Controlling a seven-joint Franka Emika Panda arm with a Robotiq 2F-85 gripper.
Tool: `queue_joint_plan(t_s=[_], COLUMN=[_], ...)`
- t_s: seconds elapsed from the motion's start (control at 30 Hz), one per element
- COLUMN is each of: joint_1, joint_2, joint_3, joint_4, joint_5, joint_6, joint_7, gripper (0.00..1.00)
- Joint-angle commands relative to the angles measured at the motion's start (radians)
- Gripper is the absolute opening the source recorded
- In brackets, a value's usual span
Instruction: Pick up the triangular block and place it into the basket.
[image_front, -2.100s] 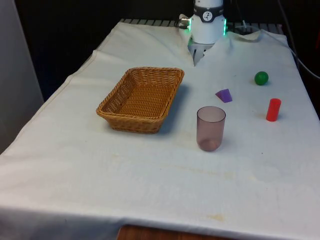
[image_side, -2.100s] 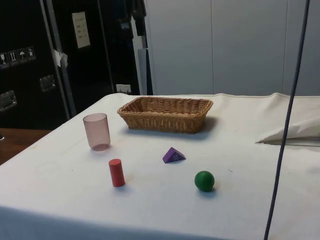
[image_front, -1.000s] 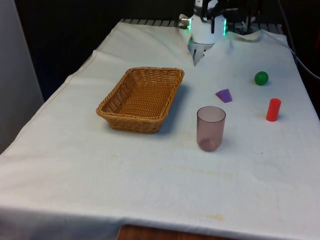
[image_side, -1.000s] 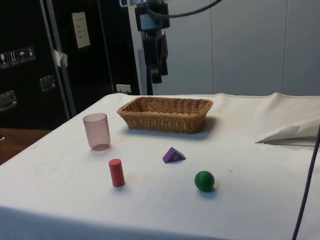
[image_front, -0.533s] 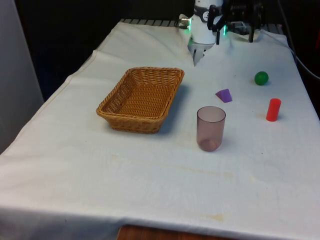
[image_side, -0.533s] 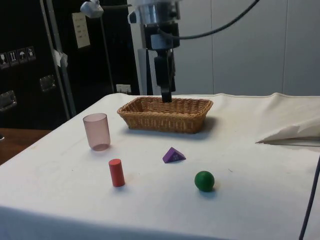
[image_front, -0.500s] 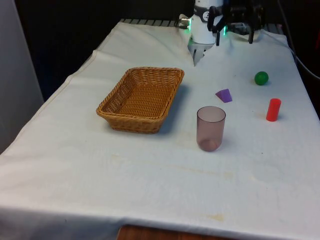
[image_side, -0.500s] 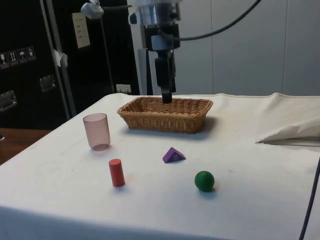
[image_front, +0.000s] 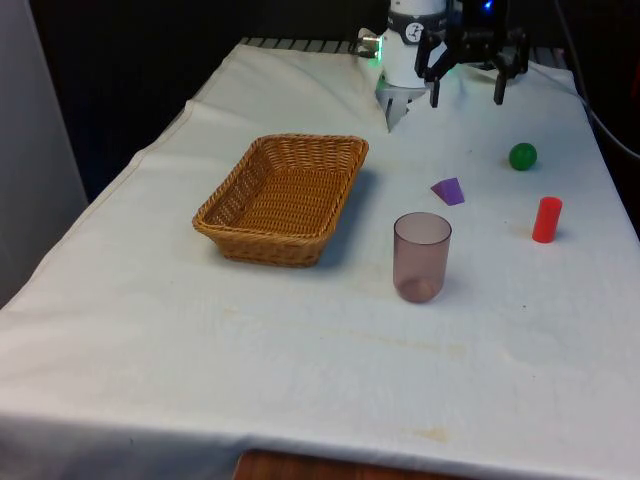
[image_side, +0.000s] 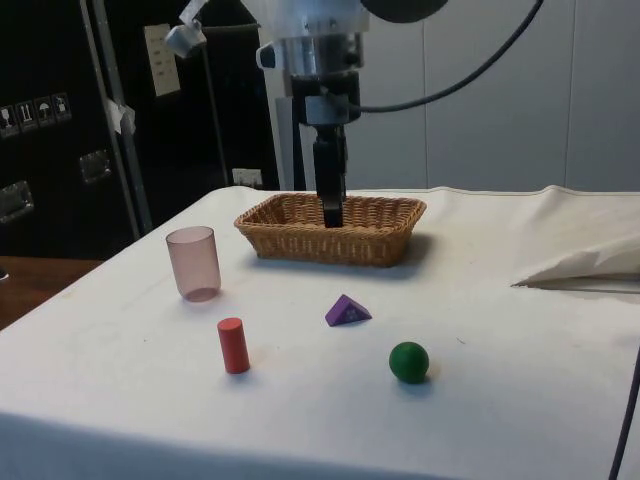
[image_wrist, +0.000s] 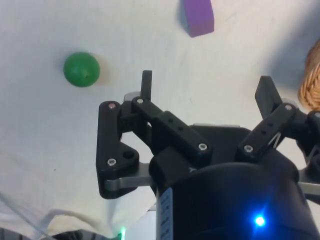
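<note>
The purple triangular block (image_front: 448, 190) lies on the white cloth between the wicker basket (image_front: 255, 248) and a green ball. In the side view the block (image_side: 346, 310) sits nearer the camera than the basket (image_side: 330, 238). My gripper (image_front: 466, 98) hangs open and empty in the air, beyond the block on the robot's side and well above the cloth. Seen from the side, the gripper (image_side: 332, 218) points straight down in front of the basket. The wrist view looks down past the spread fingers (image_wrist: 146, 84) at the block (image_wrist: 198, 16), which lies ahead of the gripper (image_wrist: 205, 87).
A green ball (image_front: 522, 156) and a red cylinder (image_front: 546, 219) stand at the front view's right of the block. A translucent pink cup (image_front: 421, 256) stands just in front of the block. The ball (image_wrist: 81, 69) and a basket corner (image_wrist: 311, 75) flank the fingers.
The arm has swung down into sight. The gripper has moved towards the front view's right and dropped lower, staying open.
</note>
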Motion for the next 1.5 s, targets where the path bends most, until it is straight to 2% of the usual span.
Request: queue_joint_plan(t_s=[0.0, 0.03, 0.23, 0.3, 0.33, 0.37, 0.6, 0.63, 0.67, 0.87, 0.9, 0.93, 1.17, 1.2, 1.23, 1.3, 1.47], joint_1=[0.0, 0.0, 0.001, 0.0, 0.0, -0.001, 0.0, 0.0, 0.0, -0.001, -0.001, -0.001, 0.005, -0.001, 0.005, 0.007, 0.003], joint_2=[0.003, 0.015, 0.043, 0.047, 0.046, 0.065, 0.137, 0.137, 0.145, 0.206, 0.196, 0.214, 0.271, 0.265, 0.277, 0.29, 0.323], joint_3=[0.001, 0.007, 0.023, 0.025, 0.026, 0.026, 0.023, 0.025, 0.022, 0.011, 0.019, 0.008, -0.012, 0.002, -0.015, -0.021, -0.03], joint_4=[-0.003, -0.009, -0.022, -0.023, -0.019, -0.026, -0.028, -0.027, -0.028, -0.024, -0.025, -0.023, -0.021, -0.024, -0.02, -0.019, -0.016], joint_5=[-0.005, -0.04, -0.067, -0.07, -0.045, -0.072, -0.072, -0.056, -0.073, -0.078, -0.057, -0.079, -0.089, -0.061, -0.091, -0.098, -0.093], joint_6=[0.008, 0.033, 0.064, 0.069, 0.054, 0.084, 0.146, 0.139, 0.153, 0.204, 0.187, 0.211, 0.275, 0.263, 0.283, 0.298, 0.335], joint_7=[0.0, 0.022, 0.026, 0.026, 0.005, 0.02, 0.005, -0.004, 0.004, -0.01, -0.018, -0.012, -0.014, -0.03, -0.013, -0.011, -0.023], gripper=[1.0, 1.0, 1.0, 1.0, 1.0, 1.0, 1.0, 1.0, 1.0, 1.0, 1.0, 1.0, 1.0, 1.0, 1.0, 1.0, 1.0])
